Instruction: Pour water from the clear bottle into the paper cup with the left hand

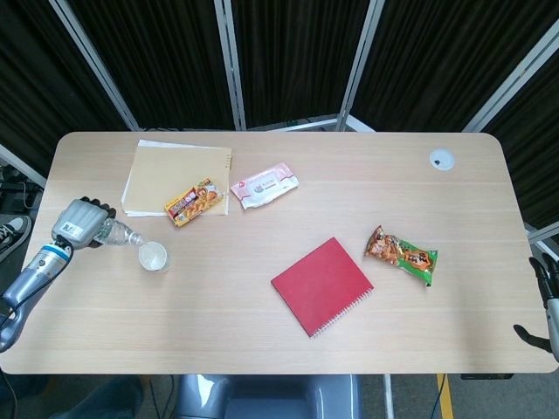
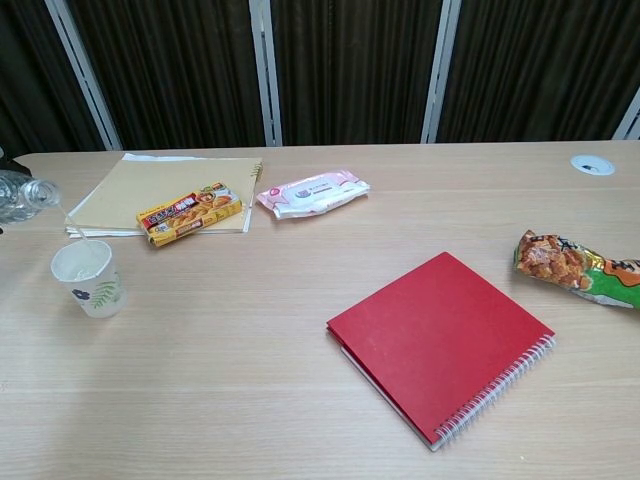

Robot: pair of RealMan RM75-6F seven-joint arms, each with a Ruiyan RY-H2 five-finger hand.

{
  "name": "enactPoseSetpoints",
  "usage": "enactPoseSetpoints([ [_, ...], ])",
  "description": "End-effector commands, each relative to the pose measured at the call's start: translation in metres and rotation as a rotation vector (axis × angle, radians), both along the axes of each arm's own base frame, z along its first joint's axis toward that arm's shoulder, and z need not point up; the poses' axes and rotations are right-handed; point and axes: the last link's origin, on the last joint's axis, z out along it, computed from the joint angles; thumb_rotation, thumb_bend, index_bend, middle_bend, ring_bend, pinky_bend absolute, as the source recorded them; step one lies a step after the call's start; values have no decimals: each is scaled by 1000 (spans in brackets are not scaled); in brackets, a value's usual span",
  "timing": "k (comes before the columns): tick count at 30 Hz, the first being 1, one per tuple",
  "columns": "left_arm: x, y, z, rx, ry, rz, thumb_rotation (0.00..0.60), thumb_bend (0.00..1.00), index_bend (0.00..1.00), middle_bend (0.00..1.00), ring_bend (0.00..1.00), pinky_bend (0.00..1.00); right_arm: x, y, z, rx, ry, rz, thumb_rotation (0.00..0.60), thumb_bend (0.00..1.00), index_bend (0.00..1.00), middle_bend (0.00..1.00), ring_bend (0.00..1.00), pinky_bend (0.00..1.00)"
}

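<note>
The white paper cup [image 1: 154,257] with a leaf print stands upright near the table's left edge, also seen in the chest view as the cup [image 2: 88,278]. My left hand [image 1: 79,224] grips the clear bottle [image 1: 119,233], which lies tilted with its mouth pointing at the cup, just left of and above the rim. In the chest view only the bottle's front part [image 2: 27,194] shows at the left edge, with a thin trickle running down toward the cup. My right hand [image 1: 543,301] hangs off the table's right edge, fingers apart, holding nothing.
Behind the cup lie a tan folder [image 1: 177,177] with a yellow snack box [image 1: 192,202] on it and a pink wipes pack [image 1: 264,184]. A red spiral notebook [image 1: 321,285] and an orange-green snack bag [image 1: 402,255] lie to the right.
</note>
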Motion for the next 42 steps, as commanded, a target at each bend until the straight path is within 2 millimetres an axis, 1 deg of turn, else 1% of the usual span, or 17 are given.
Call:
enactPoseSetpoints([
  [1, -1, -2, 15, 15, -98, 33, 600, 454, 579, 456, 382, 408, 0, 0, 0, 1, 1, 1, 600, 0, 0, 0, 0, 0],
  [5, 4, -3, 25, 18, -231, 63, 600, 452, 582, 457, 382, 408, 1, 1, 0, -1, -1, 3, 600, 0, 0, 0, 0, 0],
  [8, 16, -4, 30, -2, -411, 95, 600, 452, 585, 459, 382, 408, 1, 0, 0, 1, -3, 3, 600, 0, 0, 0, 0, 0],
  [11, 31, -3, 28, -32, -580, 119, 600, 451, 589, 462, 382, 408, 1, 0, 0, 2, -4, 3, 600, 0, 0, 0, 0, 0],
  [16, 76, -1, 16, -109, -908, 115, 600, 449, 593, 464, 382, 408, 2, -1, 0, 3, -5, 4, 600, 0, 0, 0, 0, 0],
  [18, 100, -1, 8, -144, -1037, 107, 600, 451, 592, 464, 382, 408, 2, -2, -1, 5, -6, 6, 600, 0, 0, 0, 0, 0],
  [19, 113, -1, 3, -159, -1089, 96, 600, 451, 592, 464, 382, 408, 2, -2, -1, 6, -6, 6, 600, 0, 0, 0, 0, 0],
  [23, 154, -4, -17, -204, -1215, 73, 600, 449, 592, 464, 382, 408, 1, -2, 0, 3, -7, 2, 600, 0, 0, 0, 0, 0],
  [26, 176, -8, -35, -232, -1262, 80, 600, 450, 592, 465, 383, 408, 0, -3, 1, 1, -14, -4, 600, 0, 0, 0, 0, 0],
  [29, 195, -13, -61, -264, -1304, 122, 600, 449, 594, 466, 382, 408, -1, -2, 3, -2, -21, -6, 600, 0, 0, 0, 0, 0],
  [32, 205, -17, -85, -290, -1330, 176, 600, 449, 595, 466, 382, 408, -2, -2, 4, -6, -29, -12, 600, 0, 0, 0, 0, 0],
  [36, 212, -24, -117, -324, -1350, 254, 600, 450, 595, 468, 383, 408, -6, -2, 6, -4, -37, -26, 600, 0, 0, 0, 0, 0],
  [42, 209, -29, -152, -315, -1367, 325, 600, 450, 595, 467, 382, 408, -7, -1, 9, -6, -46, -30, 600, 0, 0, 0, 0, 0],
])
